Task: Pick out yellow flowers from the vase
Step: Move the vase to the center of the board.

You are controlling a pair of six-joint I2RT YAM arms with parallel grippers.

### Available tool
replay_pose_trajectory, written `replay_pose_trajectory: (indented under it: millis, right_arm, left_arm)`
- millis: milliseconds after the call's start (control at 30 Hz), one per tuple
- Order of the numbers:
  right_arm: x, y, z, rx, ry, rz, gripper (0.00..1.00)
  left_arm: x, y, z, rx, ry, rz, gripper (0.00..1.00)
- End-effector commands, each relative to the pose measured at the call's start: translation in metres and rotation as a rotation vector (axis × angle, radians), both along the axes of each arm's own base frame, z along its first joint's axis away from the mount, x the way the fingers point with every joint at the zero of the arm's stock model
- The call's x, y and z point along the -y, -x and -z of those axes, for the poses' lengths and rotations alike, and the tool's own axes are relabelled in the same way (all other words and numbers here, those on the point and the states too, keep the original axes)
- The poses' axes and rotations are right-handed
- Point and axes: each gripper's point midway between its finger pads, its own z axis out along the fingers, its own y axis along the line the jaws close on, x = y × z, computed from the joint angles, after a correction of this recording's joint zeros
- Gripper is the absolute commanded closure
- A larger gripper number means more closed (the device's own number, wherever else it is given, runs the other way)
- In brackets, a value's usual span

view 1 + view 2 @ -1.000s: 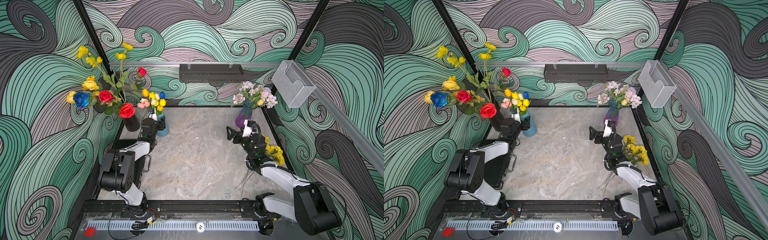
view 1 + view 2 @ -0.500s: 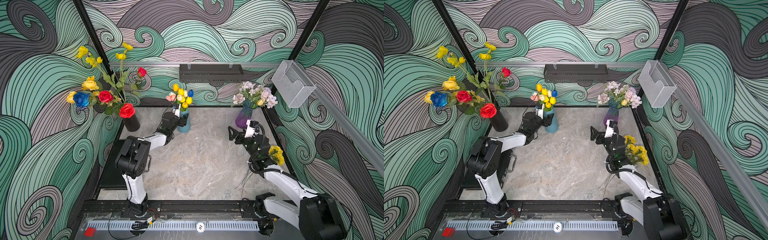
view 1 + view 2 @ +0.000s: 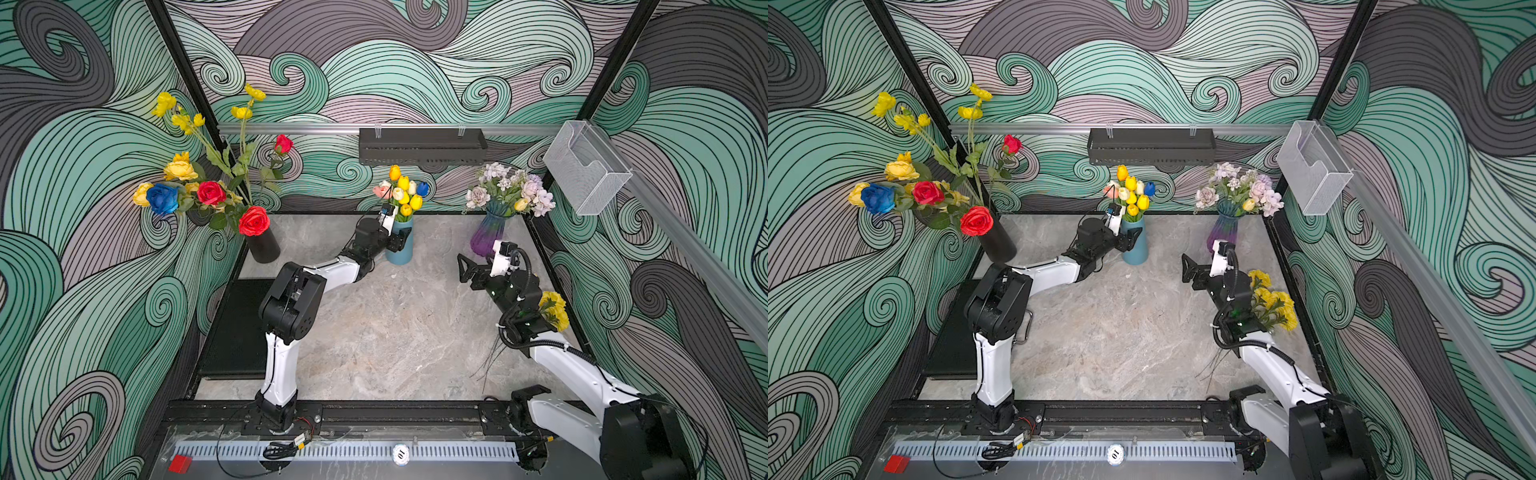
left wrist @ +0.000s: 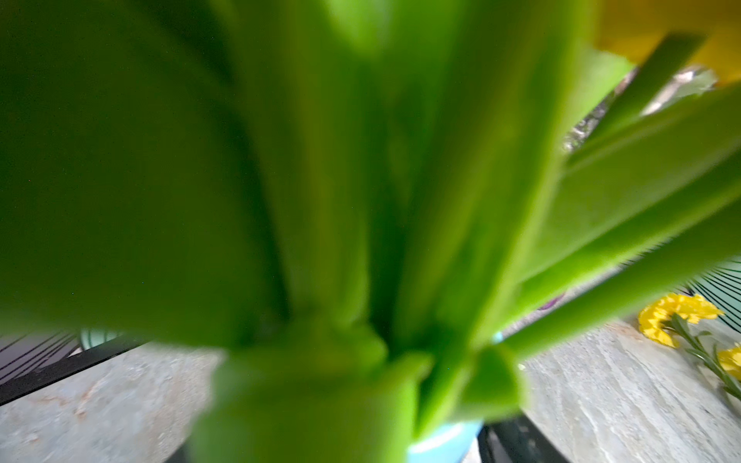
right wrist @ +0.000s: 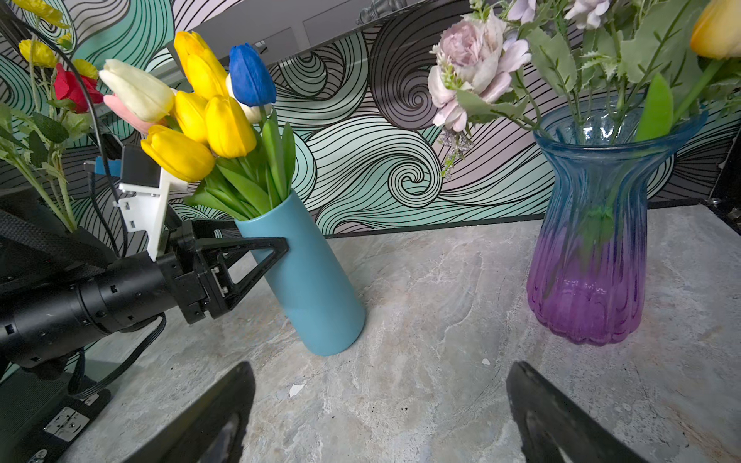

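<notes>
At upper centre in a top view, the left gripper (image 3: 397, 243) clamps the vase (image 3: 401, 255), whose yellow tulips (image 3: 404, 195) rise near-upright, up-left of the wide-open, empty right gripper (image 3: 462, 270).

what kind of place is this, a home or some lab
Probably a robot test cell, not a home: left arm and right arm on a front rail, marble-look tabletop boxed in by swirl-printed wall panels, blue vase of tulips as a prop.
</notes>
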Motion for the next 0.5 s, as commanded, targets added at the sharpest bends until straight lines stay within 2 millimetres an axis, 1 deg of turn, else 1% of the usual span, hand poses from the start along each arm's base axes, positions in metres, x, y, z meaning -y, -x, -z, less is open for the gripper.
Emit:
replay_pose_trajectory:
  millis: [0,267,467]
  right_arm:
    - [-0.003,0.002,-0.012,0.026,0.006,-0.015,0.03]
    - [-0.001,0.001,-0.010,0.021,0.007,-0.005,0.02]
    - [0.000,0.002,-0.009,0.017,0.017,0.001,0.01]
  left_arm:
    - [0.013,0.002,-0.008,0.000,0.015,0.051,0.47]
    - [0.003,0.012,-0.018,-0.012,0.002,0.027,0.23]
    - [-0.015,0.026,-0.023,-0.006,0.011,-0.023,0.15]
